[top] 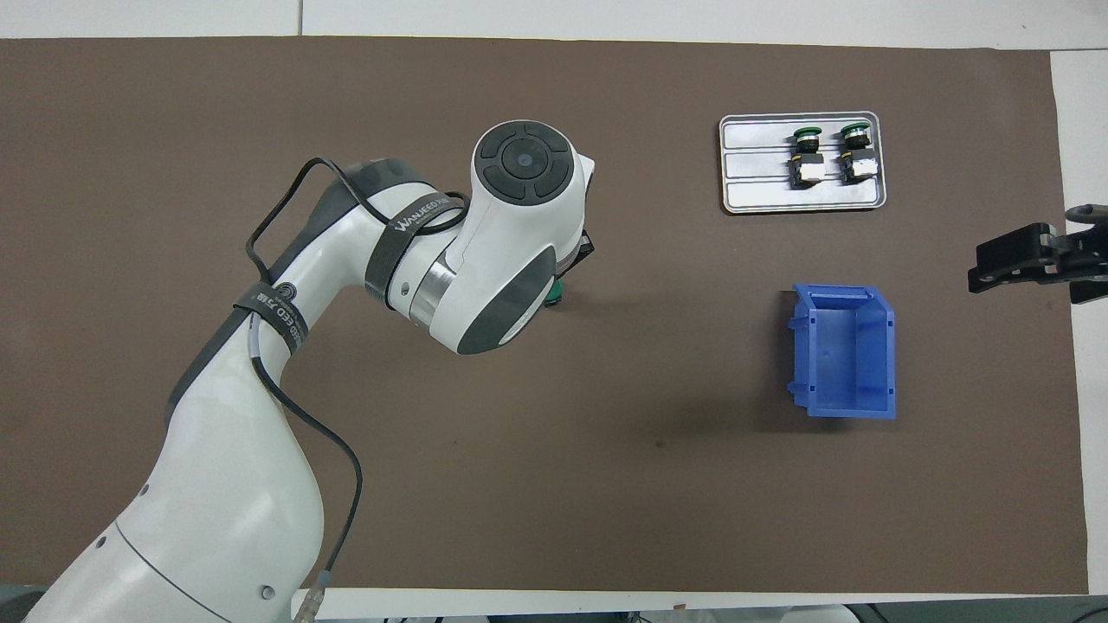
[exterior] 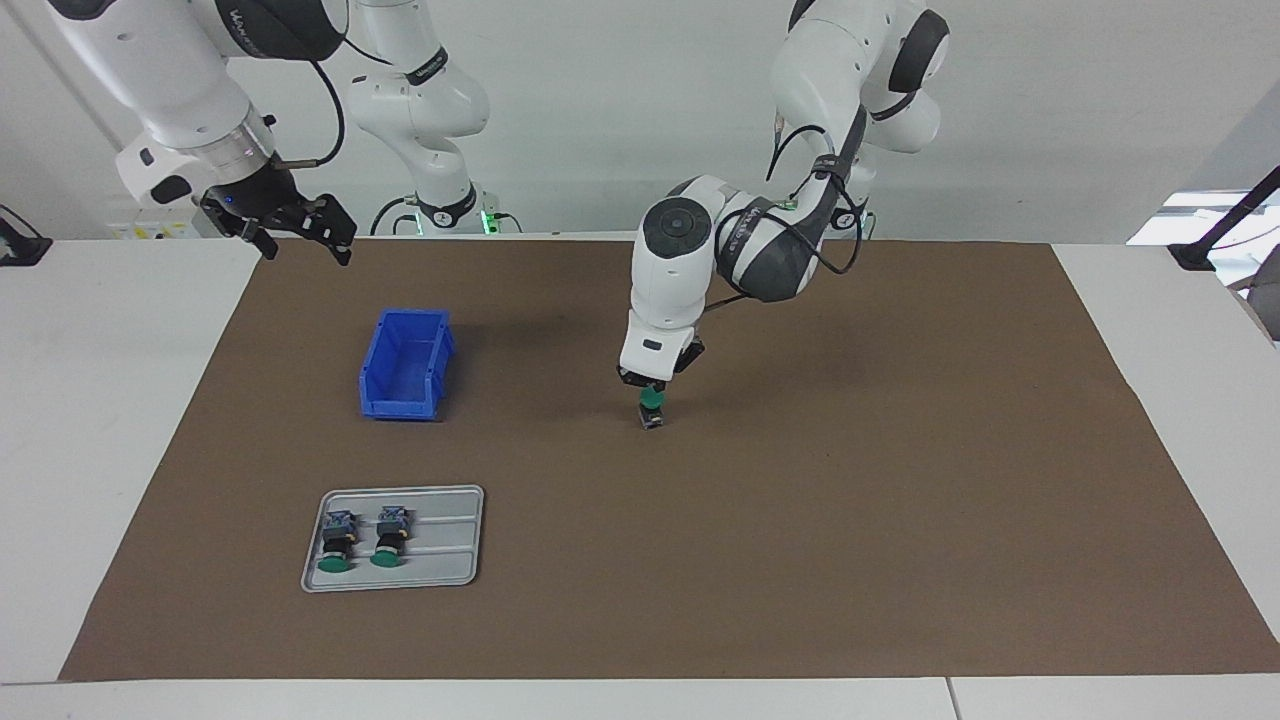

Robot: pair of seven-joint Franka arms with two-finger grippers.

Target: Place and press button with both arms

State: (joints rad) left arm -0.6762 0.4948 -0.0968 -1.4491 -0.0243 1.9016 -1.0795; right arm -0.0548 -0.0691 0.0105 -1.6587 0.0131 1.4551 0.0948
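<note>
Here the button (exterior: 652, 408) stands upright on the brown mat (exterior: 800, 500) near the tabletop's (exterior: 120, 400) middle, green cap up. The left end effector (exterior: 652, 390) bears down on the cap from above; its finger spacing cannot be told. The right end effector (exterior: 290, 225), fingers apart and holding nothing, waits raised over the mat's edge at the right arm's end. A blue bin (exterior: 405, 364) and a tray (exterior: 455, 560) with two spare buttons (exterior: 362, 535) lie toward that end.

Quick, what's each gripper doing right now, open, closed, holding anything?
Left gripper: down on the upright button at mid-mat; grip cannot be told.
Right gripper: open, empty, waiting raised near the blue bin.
</note>
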